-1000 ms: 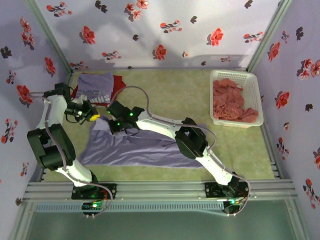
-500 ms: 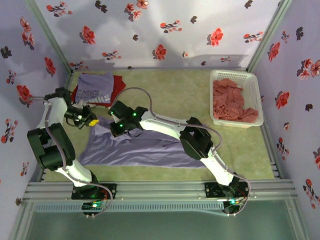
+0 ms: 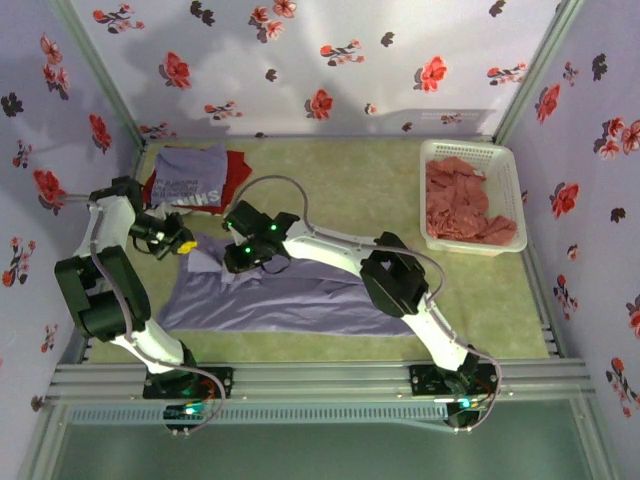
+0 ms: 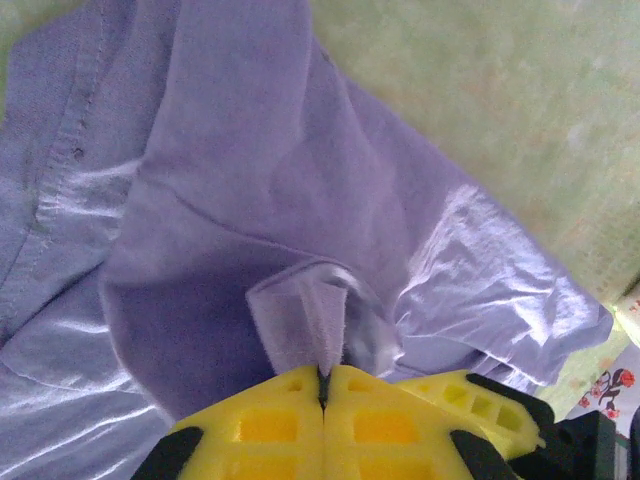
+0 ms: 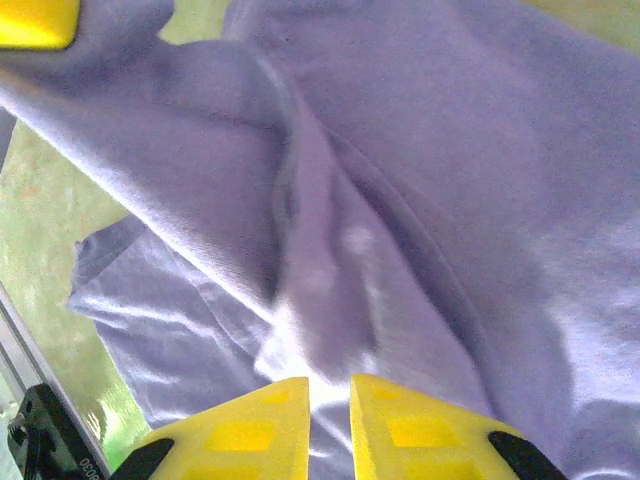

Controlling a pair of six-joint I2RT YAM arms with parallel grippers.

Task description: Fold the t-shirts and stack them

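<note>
One lavender t-shirt (image 4: 250,200) | left gripper (image 4: 325,372) pinching its fold | right gripper (image 5: 330,388) slightly parted, touching it

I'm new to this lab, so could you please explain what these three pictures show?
Two robot arms are bolted to the near edge of a green table. One picture looks down from above; the other two come from wrist cameras, yellow fingers at the bottom. A lavender t-shirt lies spread out. The left gripper is shut, pinching a fold of it. The right gripper has jaws slightly apart at the cloth; whether it grips is unclear. At the back, a lettered purple shirt lies on a red shirt; a white basket holds reddish cloth.
</note>
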